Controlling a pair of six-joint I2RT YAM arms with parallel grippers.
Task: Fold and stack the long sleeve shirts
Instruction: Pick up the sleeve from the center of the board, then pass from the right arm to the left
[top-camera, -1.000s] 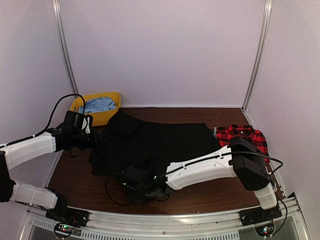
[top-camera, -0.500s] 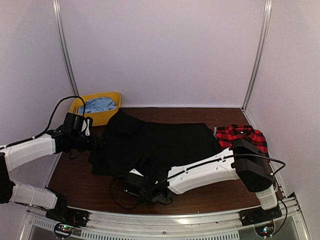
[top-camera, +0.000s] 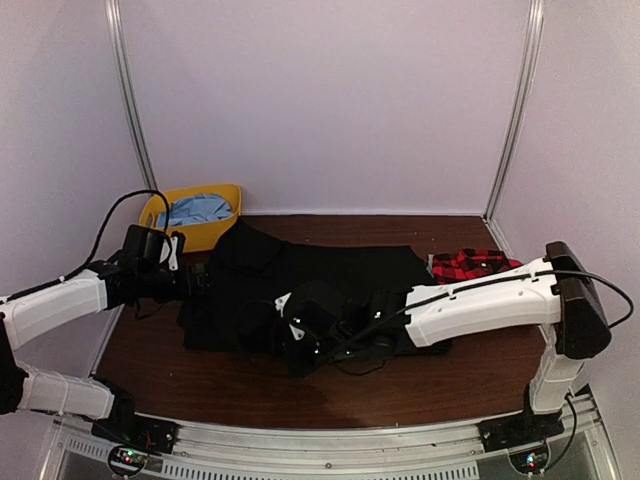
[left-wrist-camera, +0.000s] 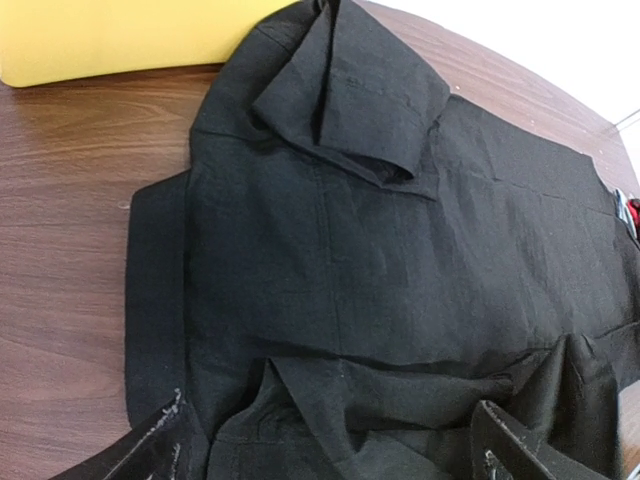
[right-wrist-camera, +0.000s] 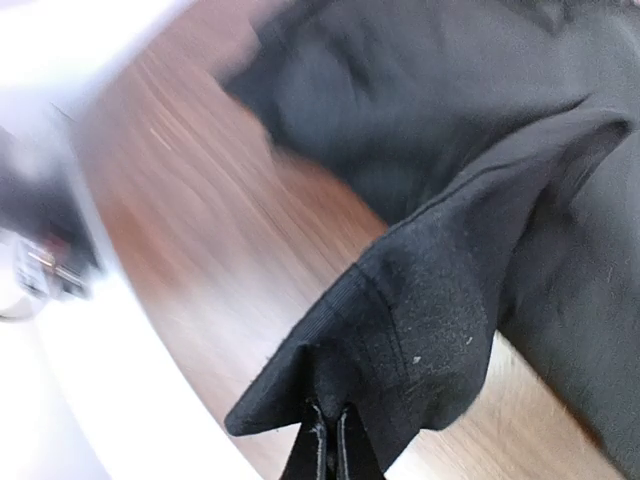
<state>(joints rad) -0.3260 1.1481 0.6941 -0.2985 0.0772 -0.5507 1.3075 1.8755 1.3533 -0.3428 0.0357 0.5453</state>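
Creases cross black shirt, edge pinched in right claw.

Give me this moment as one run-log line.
left gripper: open, at edge of black shirt | right gripper: shut on black shirt, pinched cloth lifted off table | red-and-black plaid shirt: right of black shirt, not held

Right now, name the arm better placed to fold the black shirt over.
Right: the right gripper is shut on an edge of the black shirt, lifted off the table; the left gripper is open, holding nothing.
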